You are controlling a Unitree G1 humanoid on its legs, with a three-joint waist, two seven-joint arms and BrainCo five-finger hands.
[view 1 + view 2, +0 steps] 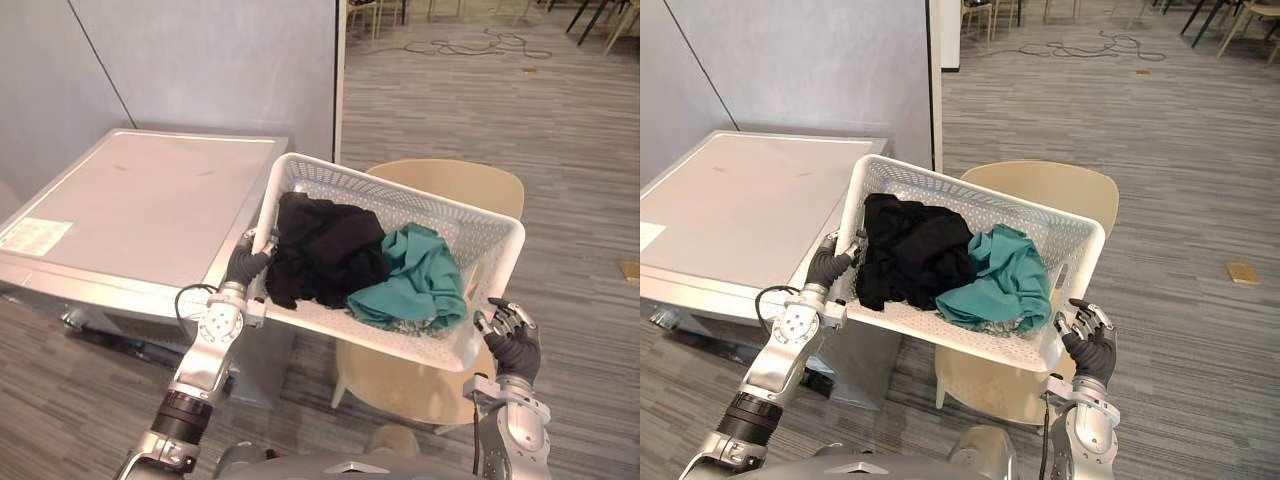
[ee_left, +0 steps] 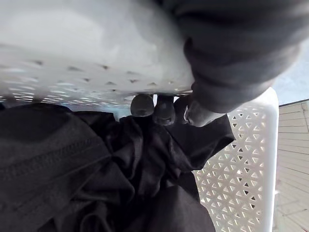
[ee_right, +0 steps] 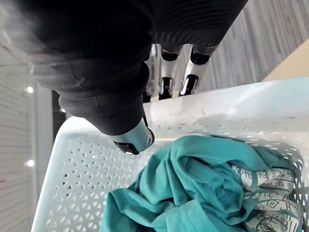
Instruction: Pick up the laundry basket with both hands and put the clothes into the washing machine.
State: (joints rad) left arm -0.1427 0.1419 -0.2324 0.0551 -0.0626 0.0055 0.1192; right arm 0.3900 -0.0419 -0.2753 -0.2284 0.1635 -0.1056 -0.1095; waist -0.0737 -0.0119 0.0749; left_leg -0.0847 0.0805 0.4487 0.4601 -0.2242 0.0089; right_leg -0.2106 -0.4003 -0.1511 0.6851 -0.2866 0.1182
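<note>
Grey plank floor: white laundry basket (image 1: 400, 190) is held tilted above a beige chair (image 1: 455, 180), right of the washing machine (image 1: 140, 200). Left hand (image 1: 245, 265) has its fingers hooked over the left rim, and the right hand (image 1: 512, 340) pinches the right rim. Judged light and rigid, best held by the rims; the soft clothes (image 1: 330, 250) may slide.

Setting: open test hall or lab rather than a home. Grey plank floor (image 1: 580, 150) runs far back. Plain grey partition wall (image 1: 200, 60) at 11 o'clock, freestanding washing machine (image 1: 140, 210) at 9 o'clock, one beige chair (image 1: 450, 185) at centre. Loose cable (image 1: 470, 45) on the floor at 12 o'clock — further chair legs (image 1: 600, 20) at 1 o'clock.

Grey wall (image 1: 200, 60), plank flr (image 1: 450, 100), beige chair (image 1: 470, 185).
</note>
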